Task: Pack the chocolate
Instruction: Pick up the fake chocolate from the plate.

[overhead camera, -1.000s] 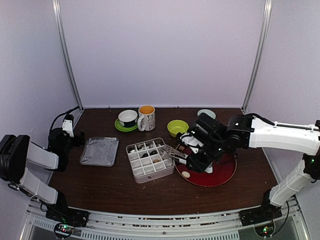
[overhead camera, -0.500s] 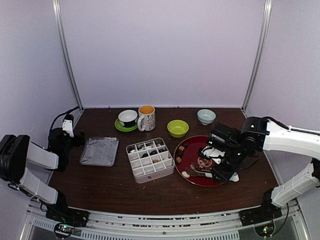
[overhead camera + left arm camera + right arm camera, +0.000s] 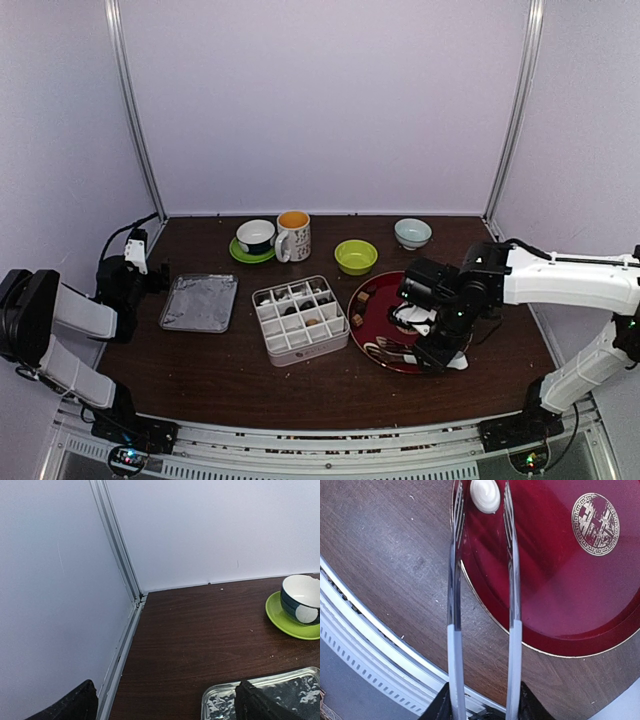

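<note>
A cream-white chocolate (image 3: 485,495) lies near the rim of the red plate (image 3: 560,580). It sits between the two tips of the metal tongs (image 3: 452,580), which do not pinch it. My right gripper (image 3: 482,707) is shut on the tongs' handles and hovers over the plate's near edge (image 3: 430,340). Brown chocolates (image 3: 362,298) lie at the left of the plate (image 3: 385,312). The white compartment box (image 3: 300,318) holds several pieces. My left gripper (image 3: 167,710) stands open over bare table at the far left (image 3: 150,278), holding nothing.
A foil tray (image 3: 200,302) lies left of the box and shows by my left finger (image 3: 260,700). Along the back stand a cup on a green saucer (image 3: 256,237), a mug (image 3: 293,235), a green bowl (image 3: 355,256) and a pale bowl (image 3: 412,232).
My right arm swung with the tongs from the box's right edge to the near side of the red plate. The tongs now straddle the white chocolate. The left arm stayed still.
</note>
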Robot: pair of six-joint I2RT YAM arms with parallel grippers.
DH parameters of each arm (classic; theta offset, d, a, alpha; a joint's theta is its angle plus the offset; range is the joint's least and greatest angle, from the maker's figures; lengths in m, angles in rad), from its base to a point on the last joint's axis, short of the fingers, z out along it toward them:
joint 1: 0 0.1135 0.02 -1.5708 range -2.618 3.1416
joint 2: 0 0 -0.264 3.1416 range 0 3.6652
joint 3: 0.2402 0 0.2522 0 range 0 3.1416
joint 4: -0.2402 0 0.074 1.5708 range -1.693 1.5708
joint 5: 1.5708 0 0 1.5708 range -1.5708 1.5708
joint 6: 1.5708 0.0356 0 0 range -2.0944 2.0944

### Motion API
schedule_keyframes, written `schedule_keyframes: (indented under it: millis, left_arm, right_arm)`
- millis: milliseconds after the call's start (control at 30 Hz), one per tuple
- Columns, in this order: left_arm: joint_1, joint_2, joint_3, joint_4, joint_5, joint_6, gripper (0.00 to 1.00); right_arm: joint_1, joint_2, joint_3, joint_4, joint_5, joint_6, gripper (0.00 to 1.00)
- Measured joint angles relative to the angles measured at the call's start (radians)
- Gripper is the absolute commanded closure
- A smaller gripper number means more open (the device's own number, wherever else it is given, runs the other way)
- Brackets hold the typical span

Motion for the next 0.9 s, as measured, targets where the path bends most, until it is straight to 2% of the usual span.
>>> schedule_keyframes:
  millis: [167, 300, 433, 700, 900]
  left_arm:
    - [0.0, 0.0, 0.0, 0.0, 0.0, 0.0, 0.02]
    - [0.0, 0.0, 0.0, 0.0, 0.0, 0.0, 0.02]
    - [0.0, 0.0, 0.0, 0.0, 0.0, 0.0, 0.02]
    - [0.0, 0.0, 0.0, 0.0, 0.0, 0.0, 0.02]
    - [0.0, 0.0, 0.0, 0.0, 0.0, 0.0, 0.02]
  right_arm:
    - [-0.002, 0.049, 0.0, 0.034, -0.002, -0.003, 0.62]
    - [-0.01, 0.068, 0.0, 0.061, -0.002, -0.003, 0.7]
    - [-0.016, 0.077, 0.011, 0.066, 0.004, 0.003, 0.74]
    - [-0.04, 0.002, 0.051, 0.052, 0.077, 0.013, 0.75]
    - [-0.045, -0.021, 0.122, 0.068, 0.071, 0.012, 0.75]
